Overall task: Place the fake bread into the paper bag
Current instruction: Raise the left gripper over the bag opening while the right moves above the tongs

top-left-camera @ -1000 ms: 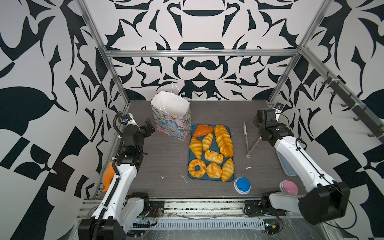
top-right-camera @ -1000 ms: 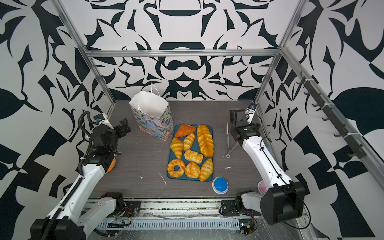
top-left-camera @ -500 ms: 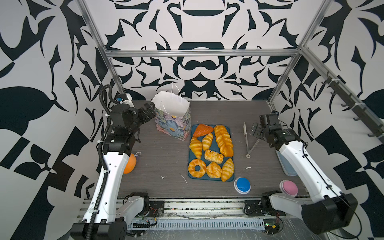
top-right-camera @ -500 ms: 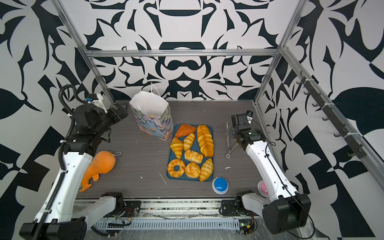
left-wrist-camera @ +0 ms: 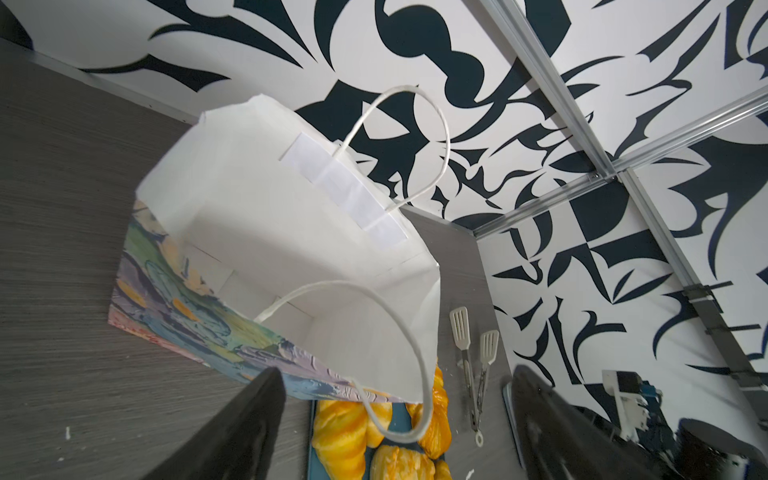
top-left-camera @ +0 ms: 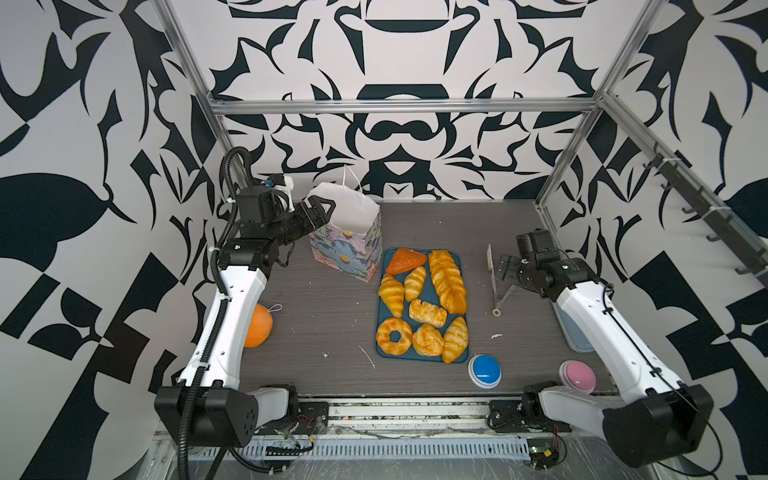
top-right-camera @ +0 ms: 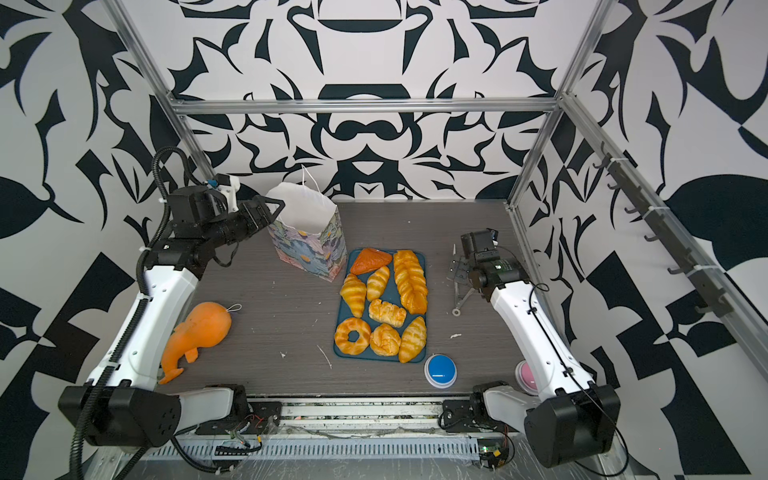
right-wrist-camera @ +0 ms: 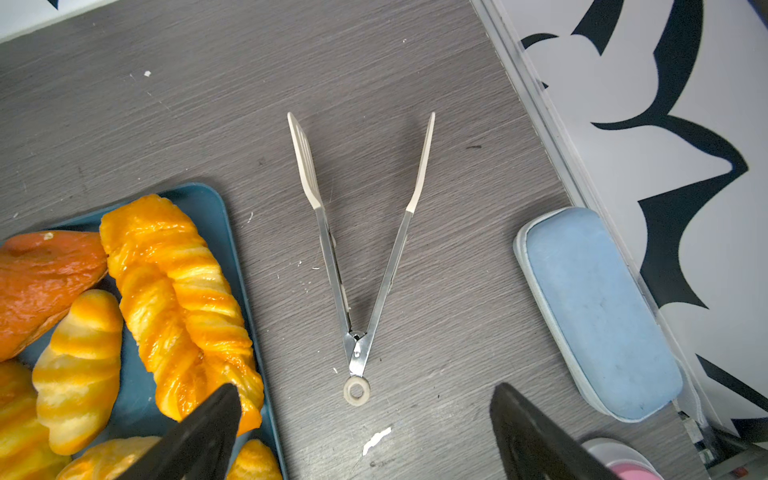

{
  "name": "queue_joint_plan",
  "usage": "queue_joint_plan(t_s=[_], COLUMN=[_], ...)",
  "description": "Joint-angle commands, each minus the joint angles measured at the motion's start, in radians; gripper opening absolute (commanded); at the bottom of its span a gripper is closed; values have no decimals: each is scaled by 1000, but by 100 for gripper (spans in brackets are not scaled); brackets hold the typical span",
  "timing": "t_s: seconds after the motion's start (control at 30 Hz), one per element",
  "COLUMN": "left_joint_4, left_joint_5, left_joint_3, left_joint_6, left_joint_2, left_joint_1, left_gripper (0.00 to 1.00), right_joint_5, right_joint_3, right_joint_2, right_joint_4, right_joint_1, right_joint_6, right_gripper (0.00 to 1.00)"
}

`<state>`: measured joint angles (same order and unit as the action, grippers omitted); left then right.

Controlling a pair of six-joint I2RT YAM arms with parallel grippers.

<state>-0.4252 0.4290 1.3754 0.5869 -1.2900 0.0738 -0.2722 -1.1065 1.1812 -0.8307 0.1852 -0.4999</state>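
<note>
Black-and-white leaf-patterned walls box in a grey wood-grain table. In both top views the paper bag stands upright toward the upper left of the tabletop, mouth open. The fake bread all lies on a teal tray just to the bag's lower right, mid-frame. From where I stand the left gripper hangs at the bag's left rim, jaws apart and empty, well apart from the pastries. In a top view the right gripper hovers over a pair of tongs right of the tray, and an orange toy lies at the lower left beside the left arm. The left wrist view looks into the white inside of the paper bag. The two black fingers stand wide, with the bag's near corner and one string handle between them; whether they touch the paper I cannot tell. Some bread shows beyond the bag. In the right wrist view the fingers are spread over the ring end of the tongs, gripping nothing. The braided loaf on the tray lies near one finger.
</note>
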Motion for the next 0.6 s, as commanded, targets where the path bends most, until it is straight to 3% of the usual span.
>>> queue_joint_plan(t_s=[0.0, 0.1, 0.37, 0.57], left_joint_4=[-50, -68, -100, -147], left_joint_5=[51, 32, -110, -213], left_joint_3=[48, 63, 44, 53], left_joint_6=[2, -11, -56, -117], left_joint_2=[-43, -68, -53, -34], left_joint_1=[26, 53, 95, 94], left_gripper=[86, 69, 48, 27], right_joint_5=[11, 18, 18, 16], right_joint_3=[0, 2, 25, 40], right_joint_2=[-11, -11, -36, -41], right_joint_4=[-15, -12, -9, -14], right_joint_1=[2, 3, 2, 2], right_joint_6=[18, 21, 6, -3], right_gripper=[97, 97, 97, 96])
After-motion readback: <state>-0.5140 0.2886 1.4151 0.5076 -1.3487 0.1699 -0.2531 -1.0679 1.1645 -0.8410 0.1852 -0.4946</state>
